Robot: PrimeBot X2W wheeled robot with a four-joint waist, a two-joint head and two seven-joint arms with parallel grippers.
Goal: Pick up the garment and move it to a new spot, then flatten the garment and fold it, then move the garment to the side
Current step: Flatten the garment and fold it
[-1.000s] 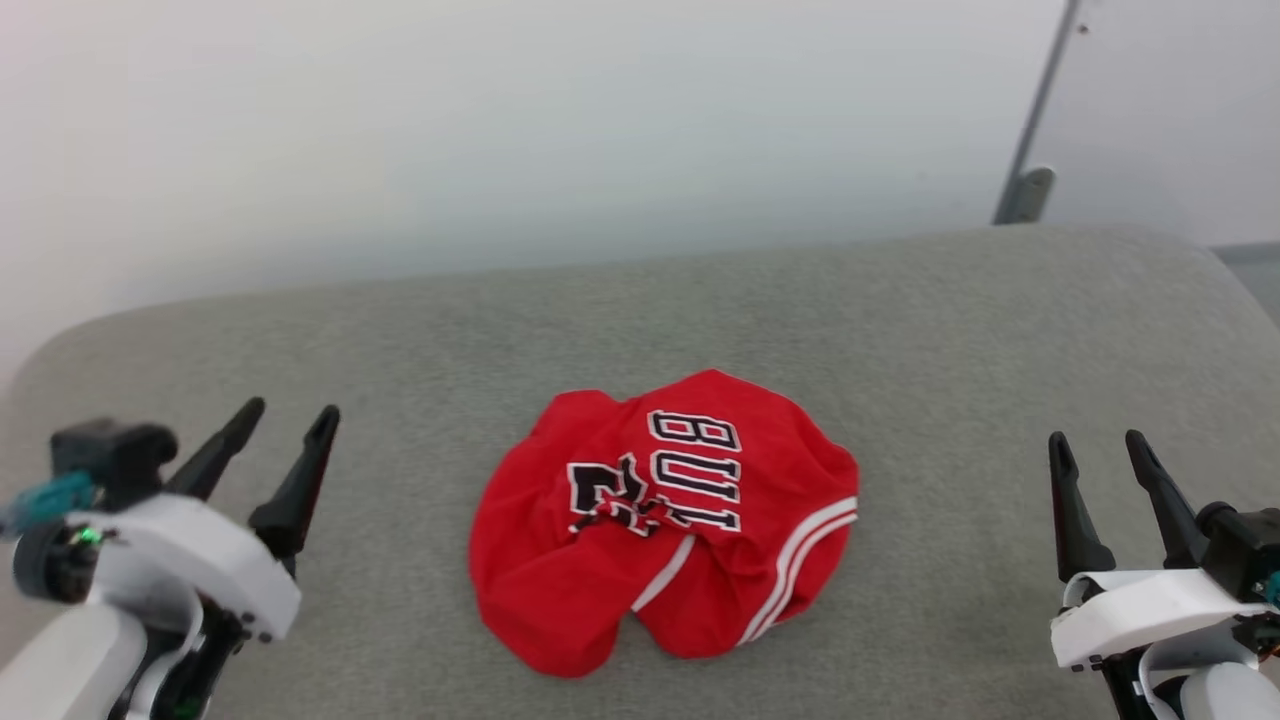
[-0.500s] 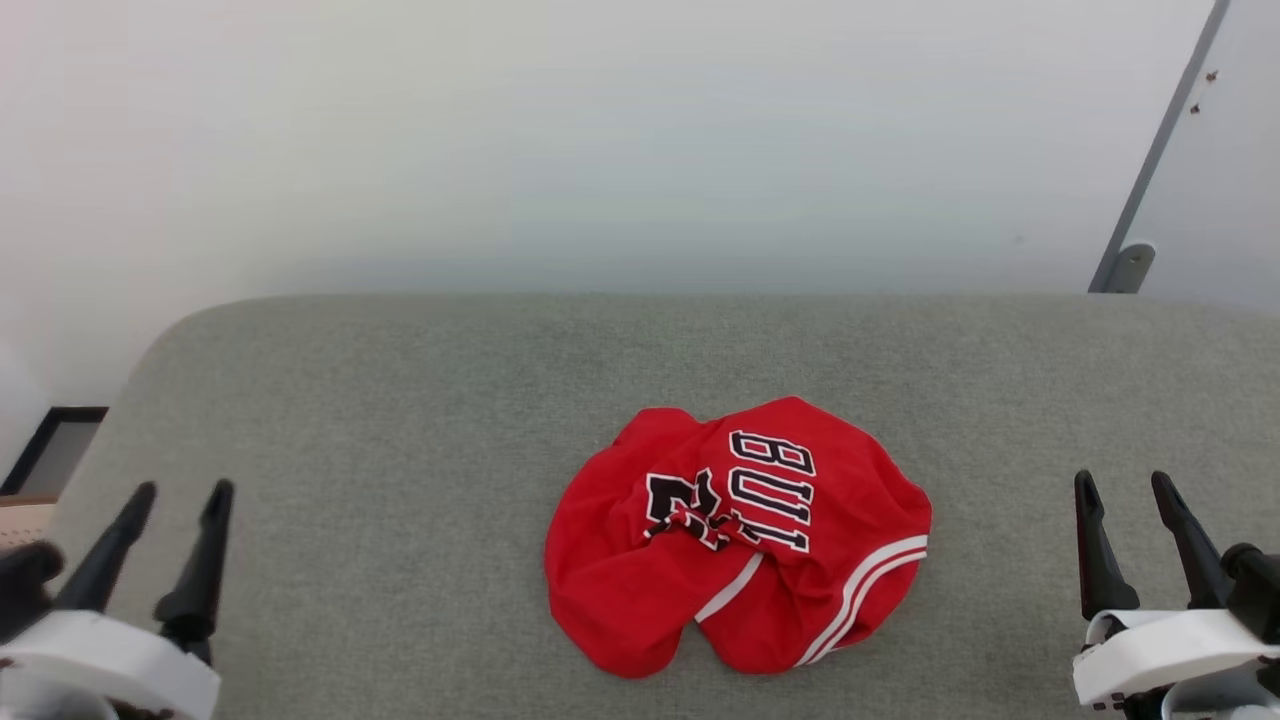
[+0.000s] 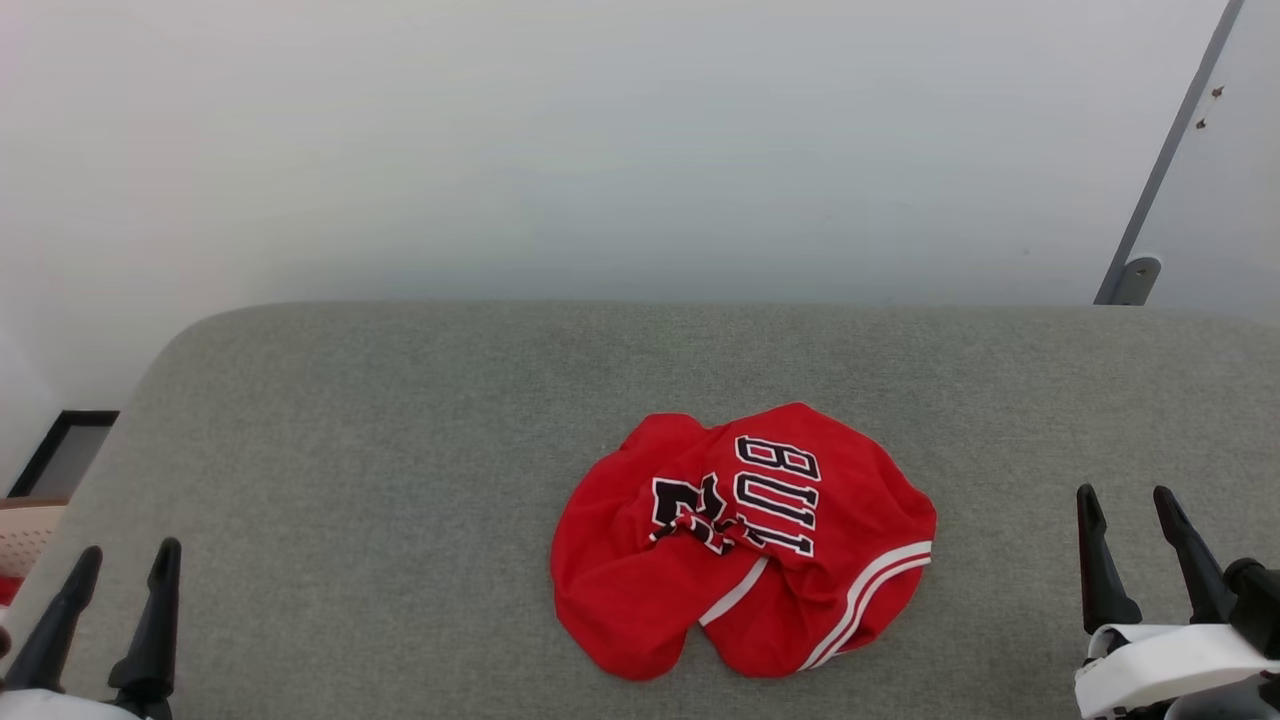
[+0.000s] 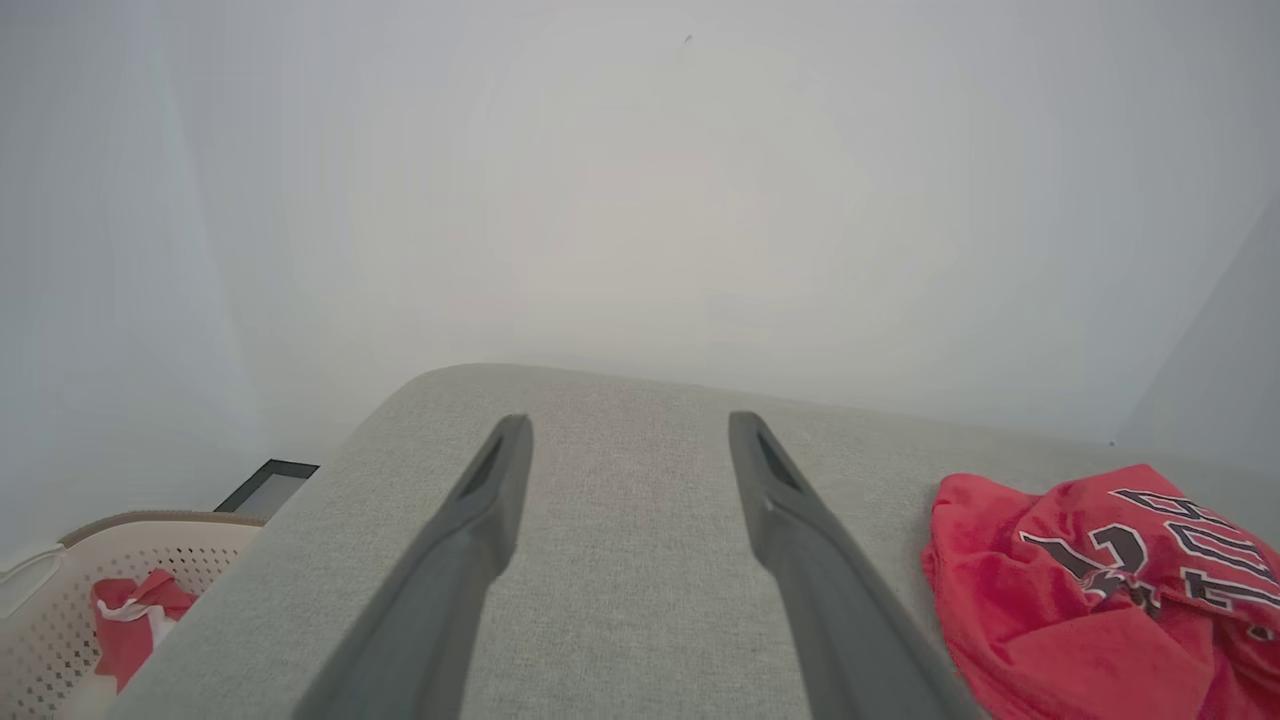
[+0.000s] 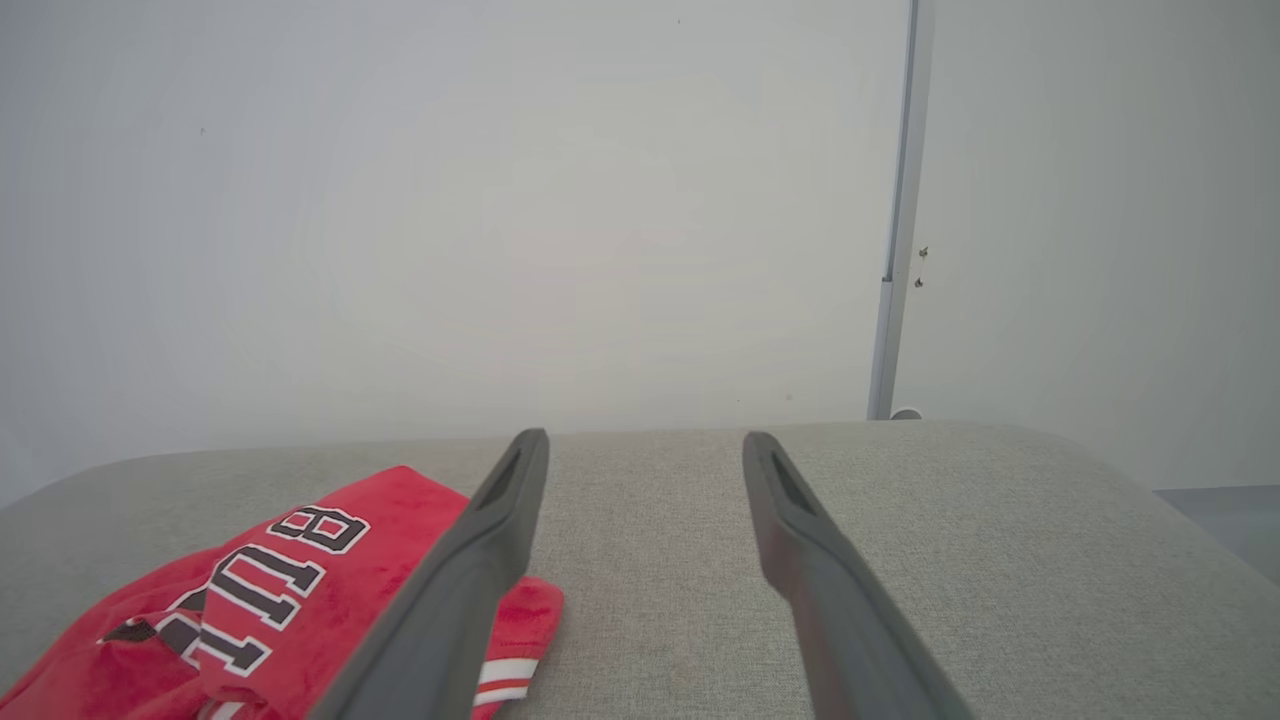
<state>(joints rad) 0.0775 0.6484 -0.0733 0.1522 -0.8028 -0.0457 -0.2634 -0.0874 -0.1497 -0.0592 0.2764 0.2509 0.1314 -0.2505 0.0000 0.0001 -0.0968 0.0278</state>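
Note:
The red jersey (image 3: 742,540) lies crumpled in a heap on the grey cushioned surface (image 3: 400,480), black white-outlined lettering facing up and white-and-red striped trim along its right side. It also appears at the right of the left wrist view, the jersey (image 4: 1100,590), and at the lower left of the right wrist view, the jersey (image 5: 270,600). My left gripper (image 3: 125,560) is open at the lower left, well clear of the cloth. Far to the jersey's right, my right gripper (image 3: 1127,502) is open and empty too.
A pale perforated laundry basket (image 4: 60,590) holding red cloth stands beyond the surface's left edge. A white wall runs behind, with a grey vertical strip (image 3: 1165,170) at the right. Bare grey surface lies on both sides of the jersey.
The head camera has swung, so the whole scene shifted right and down in view. My left gripper has dropped lower and further left in the frame. The jersey lies as before.

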